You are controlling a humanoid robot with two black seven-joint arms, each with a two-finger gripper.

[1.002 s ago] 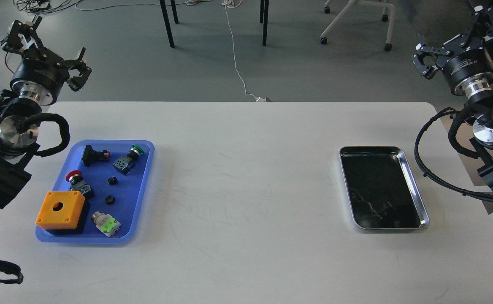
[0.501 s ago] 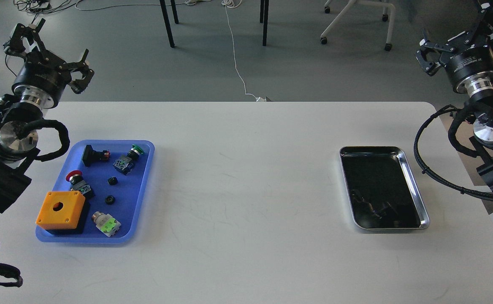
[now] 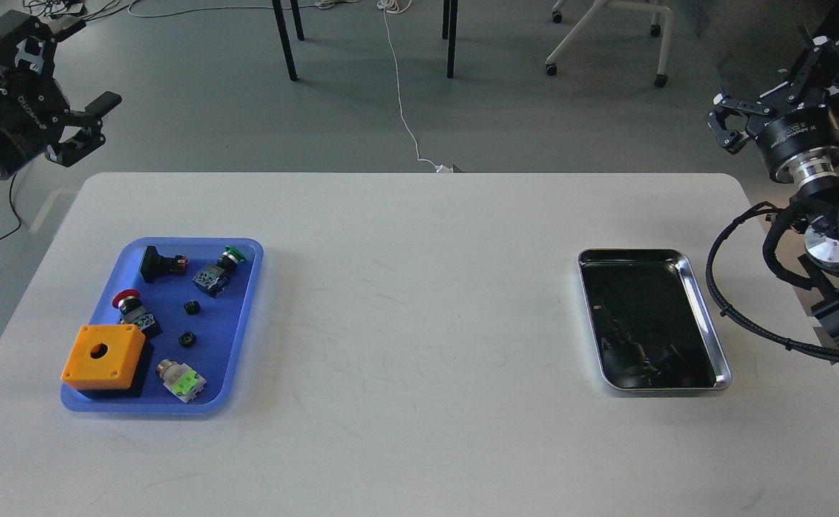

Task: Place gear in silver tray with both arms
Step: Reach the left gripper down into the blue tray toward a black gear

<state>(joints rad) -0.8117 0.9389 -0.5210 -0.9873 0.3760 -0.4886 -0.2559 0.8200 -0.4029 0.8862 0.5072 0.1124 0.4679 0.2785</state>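
Observation:
A small black gear lies in the blue plastic tray at the table's left, with a black round part just in front of it. The silver tray sits at the right; its dark mirror bottom holds nothing but reflections. My left gripper is open and empty, raised beyond the table's far left corner, well away from the blue tray. My right gripper is open and empty, raised beyond the far right corner, behind the silver tray.
The blue tray also holds an orange box on a black base, a red push button, a green push button, a black switch and a green-tagged part. Chair and table legs stand on the floor behind the white table.
My left arm has swung up and to the left, off the table's left edge. My right gripper has shifted slightly. Nothing on the table has moved.

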